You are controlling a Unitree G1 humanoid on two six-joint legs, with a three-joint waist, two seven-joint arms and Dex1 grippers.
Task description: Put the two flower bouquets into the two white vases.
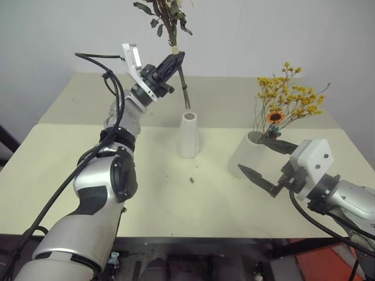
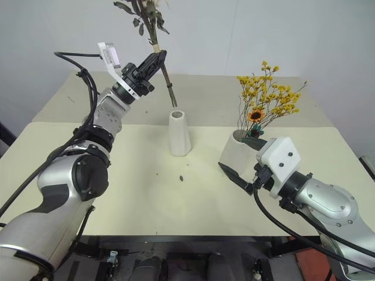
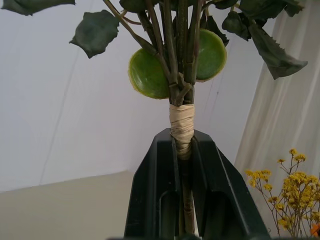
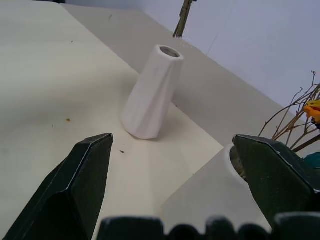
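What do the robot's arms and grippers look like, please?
Both arms have glossy silver-grey shells with black joints and loose black cables alongside. The left gripper has two black tapered fingers and a small white tab on its wrist. The right gripper has black pointed fingers on a boxy white housing.

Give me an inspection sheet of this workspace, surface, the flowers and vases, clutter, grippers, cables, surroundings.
Surface: cream table, two sections butted together.
Job's things: slim vase upright mid-table, nothing in it; green bouquet held above it, stem ends just over the mouth. Yellow bouquet stands in the wide vase.
Clutter: one small dark speck on the table.
Grippers: left gripper shut on the green bouquet at its wrapped stem; right gripper open, fingers either side of the wide vase.
Cables: black cables along both arms.
Surroundings: plain white wall.
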